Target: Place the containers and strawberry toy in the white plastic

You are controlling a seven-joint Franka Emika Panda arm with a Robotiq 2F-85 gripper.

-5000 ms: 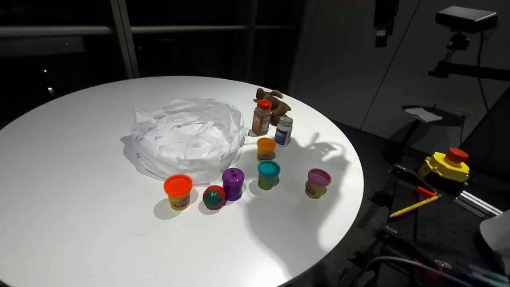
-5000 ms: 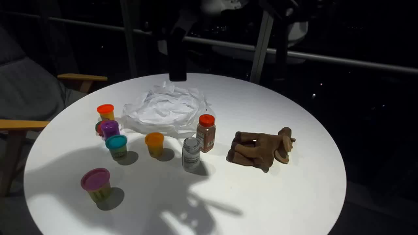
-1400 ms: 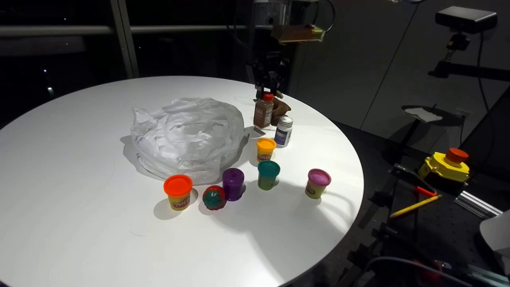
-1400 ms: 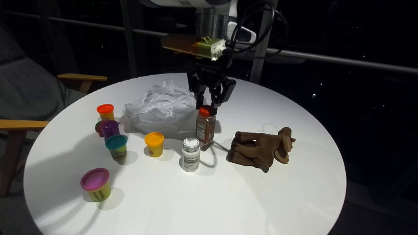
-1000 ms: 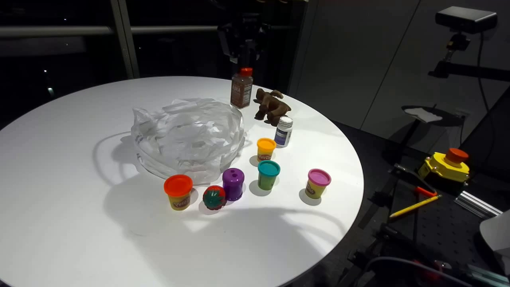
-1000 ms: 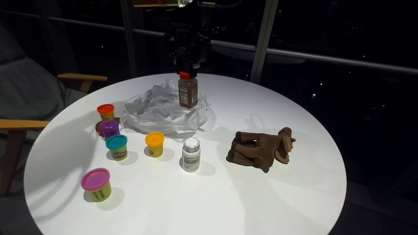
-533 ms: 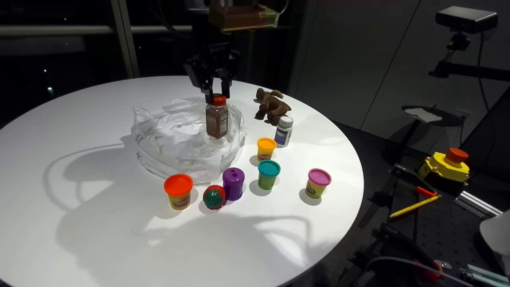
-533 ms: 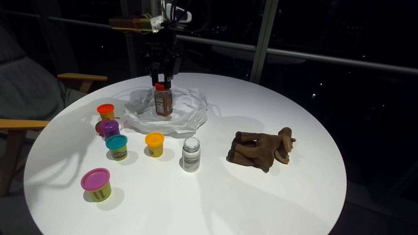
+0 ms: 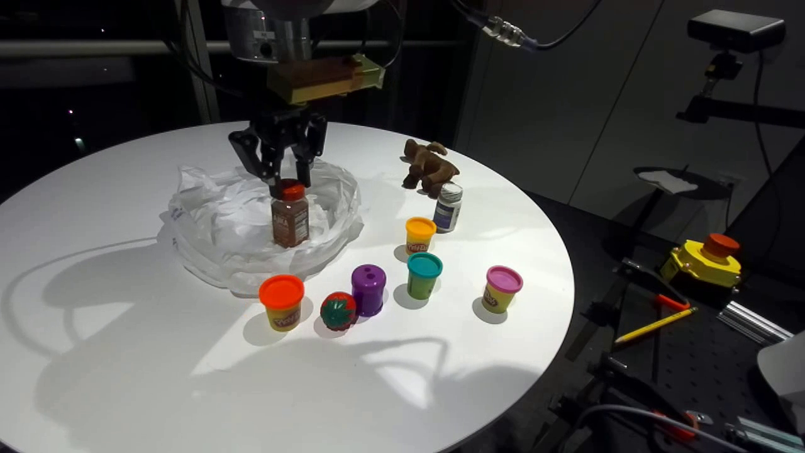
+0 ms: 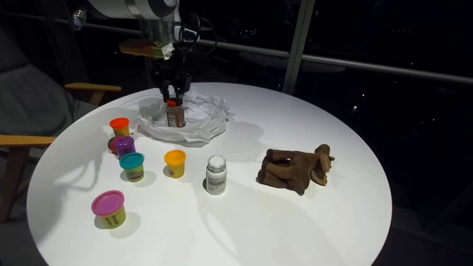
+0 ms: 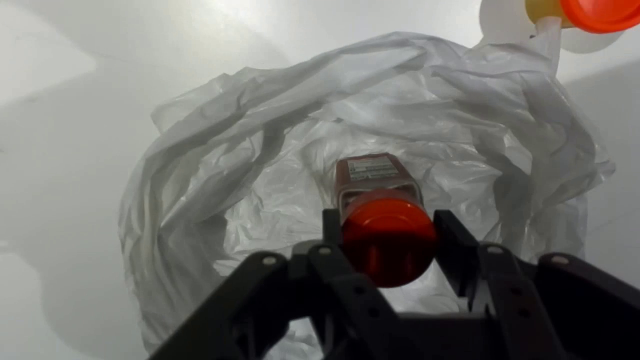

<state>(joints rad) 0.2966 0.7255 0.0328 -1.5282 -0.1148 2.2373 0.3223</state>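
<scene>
Wrist view: gripper point(image 11: 388, 227) grasping red-capped bottle point(image 11: 373, 168) inside white plastic bag point(image 11: 425, 80). In an exterior view: base contact unclear; early release could topple it. 1 snag of film could tip nearby red-orange-lidded cup point(image 9: 282, 306).

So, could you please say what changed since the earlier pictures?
The claw gripped the red-capped bottle by its cap and carried it away from the brown toy into the mouth of the white bag, which shifted slightly the same way. The cups, strawberry toy and white bottle stayed put.
</scene>
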